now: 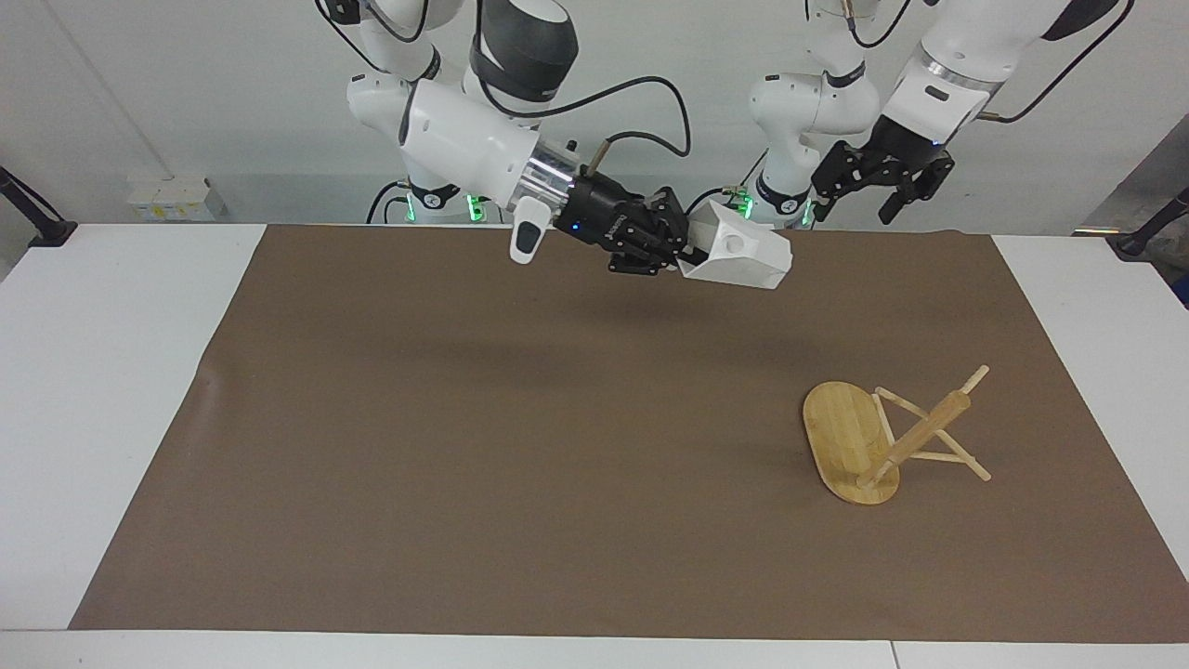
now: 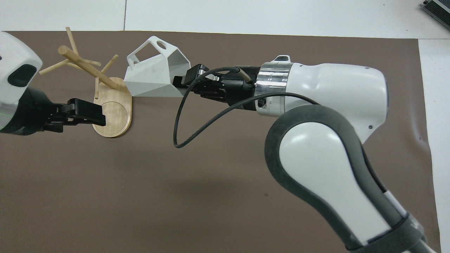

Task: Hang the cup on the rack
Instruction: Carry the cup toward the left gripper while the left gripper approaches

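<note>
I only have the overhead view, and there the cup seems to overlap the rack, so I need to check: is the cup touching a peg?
Observer: No. In the facing view the right gripper holds the cup high in the air, well clear of the rack.
Operator: And the left gripper, is it resting on the rack's base?
Observer: No. The left gripper hangs open, high over the brown mat, touching nothing.
</note>
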You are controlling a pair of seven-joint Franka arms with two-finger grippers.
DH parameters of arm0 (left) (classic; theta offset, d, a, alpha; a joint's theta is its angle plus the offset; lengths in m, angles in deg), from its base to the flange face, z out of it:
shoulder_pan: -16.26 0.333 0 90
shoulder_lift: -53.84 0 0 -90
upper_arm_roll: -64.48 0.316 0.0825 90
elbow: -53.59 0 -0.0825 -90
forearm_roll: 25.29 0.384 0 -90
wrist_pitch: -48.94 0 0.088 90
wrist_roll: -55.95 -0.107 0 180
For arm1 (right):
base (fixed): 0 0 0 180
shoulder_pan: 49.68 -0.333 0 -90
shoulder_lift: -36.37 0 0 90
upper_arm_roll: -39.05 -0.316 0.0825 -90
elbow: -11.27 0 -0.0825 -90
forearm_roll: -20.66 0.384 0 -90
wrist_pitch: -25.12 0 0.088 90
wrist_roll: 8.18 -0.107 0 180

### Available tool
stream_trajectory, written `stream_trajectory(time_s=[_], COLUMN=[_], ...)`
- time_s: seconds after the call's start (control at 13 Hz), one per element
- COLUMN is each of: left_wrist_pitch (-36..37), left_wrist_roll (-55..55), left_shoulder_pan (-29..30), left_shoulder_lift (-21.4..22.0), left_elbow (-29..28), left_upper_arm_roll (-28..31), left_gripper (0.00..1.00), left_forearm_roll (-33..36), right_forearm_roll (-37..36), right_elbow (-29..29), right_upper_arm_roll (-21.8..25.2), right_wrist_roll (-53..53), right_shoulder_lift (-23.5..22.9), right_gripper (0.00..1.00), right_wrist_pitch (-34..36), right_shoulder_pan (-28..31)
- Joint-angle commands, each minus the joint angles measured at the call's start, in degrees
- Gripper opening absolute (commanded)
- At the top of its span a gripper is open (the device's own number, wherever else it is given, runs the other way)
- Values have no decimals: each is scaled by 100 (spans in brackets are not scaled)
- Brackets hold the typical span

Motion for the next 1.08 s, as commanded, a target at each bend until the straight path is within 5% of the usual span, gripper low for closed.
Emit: stream_trajectory(time_s=[0.0, 1.0], left_wrist_pitch=[-475, -1398], left_wrist_roll=[973, 5569], left_shoulder_pan=[57, 656], left_shoulder_lift=[98, -228], left_elbow=[-196, -468], left_upper_arm_roll=[83, 127], left_gripper=[100, 100], left_forearm_roll=[-695, -1824], right_forearm_roll=[-393, -1256], right_elbow=[73, 100], right_upper_arm_roll=[3, 2], right_wrist_roll=[-32, 3], right_shoulder_lift=[-138, -217], right_gripper=[0, 0], right_wrist_pitch=[73, 592], right_shoulder_pan=[21, -23])
